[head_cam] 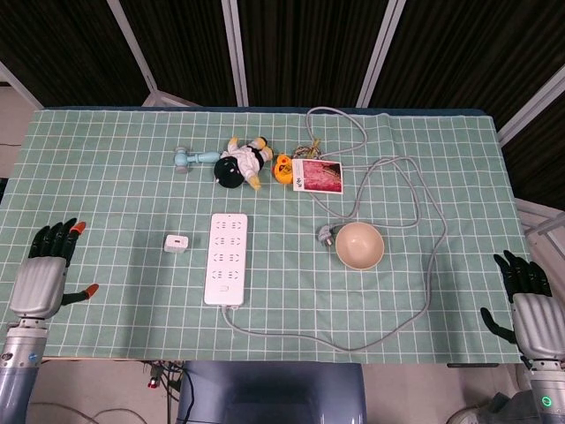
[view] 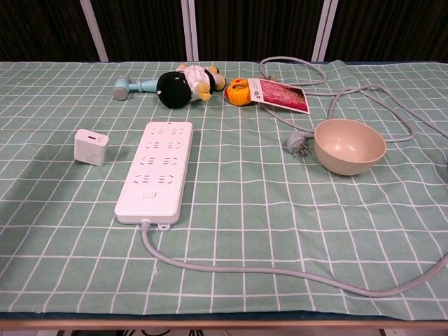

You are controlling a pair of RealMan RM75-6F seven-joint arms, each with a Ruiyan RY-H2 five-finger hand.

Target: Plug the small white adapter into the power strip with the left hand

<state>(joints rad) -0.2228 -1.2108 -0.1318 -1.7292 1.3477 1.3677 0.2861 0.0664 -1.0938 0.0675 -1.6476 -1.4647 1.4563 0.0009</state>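
Observation:
The small white adapter (head_cam: 176,242) (view: 92,146) lies on the green checked cloth just left of the white power strip (head_cam: 226,258) (view: 158,169). The strip lies lengthwise, with its grey cable (head_cam: 353,340) running off its near end. My left hand (head_cam: 48,273) hovers at the table's front left edge, well left of the adapter, fingers spread and holding nothing. My right hand (head_cam: 525,300) is at the front right edge, also spread and empty. Neither hand shows in the chest view.
A beige bowl (head_cam: 359,245) (view: 348,145) sits right of the strip beside a grey plug (head_cam: 327,235). At the back lie a plush doll (head_cam: 241,162), a teal toy (head_cam: 187,158), an orange toy (head_cam: 283,167) and a red card (head_cam: 318,176).

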